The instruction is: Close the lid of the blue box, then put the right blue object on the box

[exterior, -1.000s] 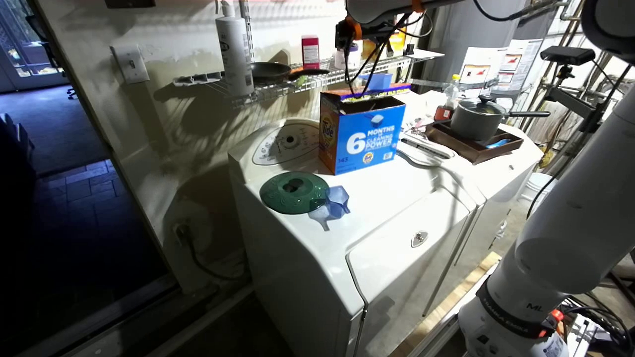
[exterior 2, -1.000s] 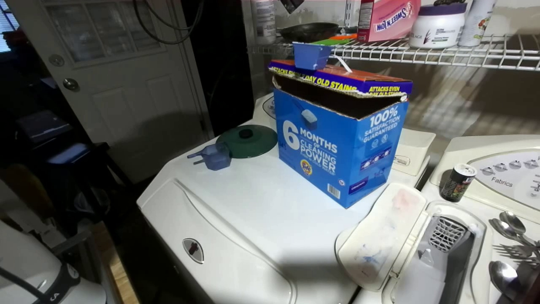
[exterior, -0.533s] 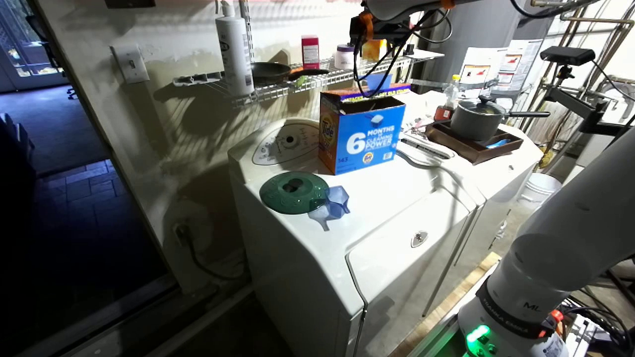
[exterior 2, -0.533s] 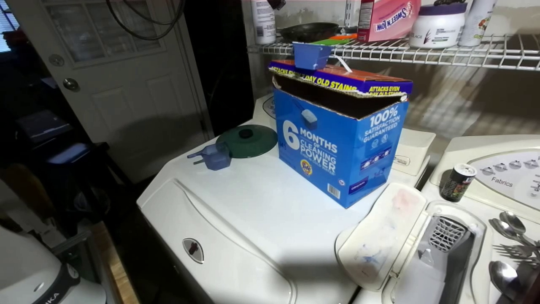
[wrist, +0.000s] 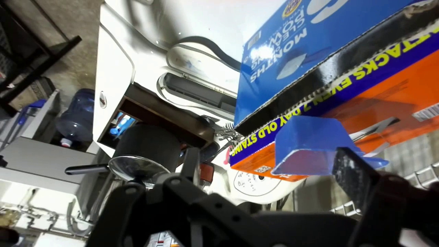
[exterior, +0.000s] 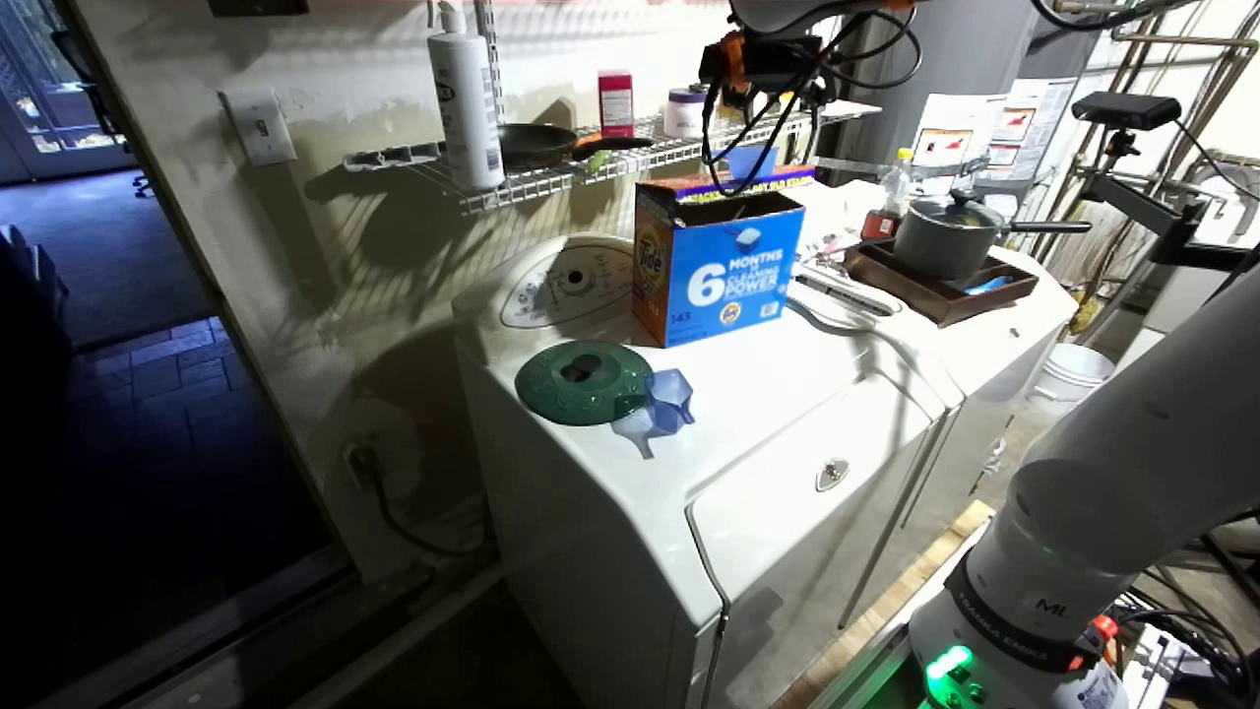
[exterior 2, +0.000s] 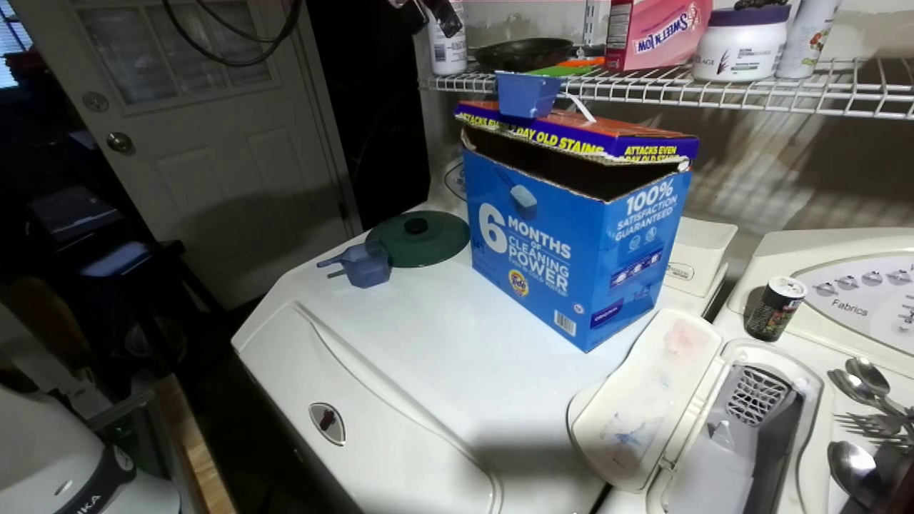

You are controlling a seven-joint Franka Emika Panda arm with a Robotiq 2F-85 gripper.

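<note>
The blue box (exterior: 733, 271) stands on a white washer, also in an exterior view (exterior 2: 528, 250) and the wrist view (wrist: 284, 61). Its lid (exterior 2: 614, 141) has an orange top and purple edge; a dark gap shows below the front edge. A deeper-blue scoop (exterior 2: 527, 94) rests on the lid and shows in the wrist view (wrist: 308, 144). A pale, translucent blue object (exterior: 671, 394) with a handle lies beside the green disc, also in an exterior view (exterior 2: 365, 264). My gripper (wrist: 269, 159) is open above the box; one finger overlaps the scoop in view, contact unclear.
The green disc (exterior 2: 421, 239) lies left of the box. A wire shelf (exterior 2: 643, 89) with bottles and a pan runs behind. An opened white case (exterior 2: 650, 400), cutlery, and a brown tray (exterior: 940, 290) holding a pot (exterior: 945, 236) stand to the right.
My gripper has moved sideways above the box, and its fingertips show more in an exterior view. A green light on the arm's base has come on. Box, lid and blue objects look unmoved.
</note>
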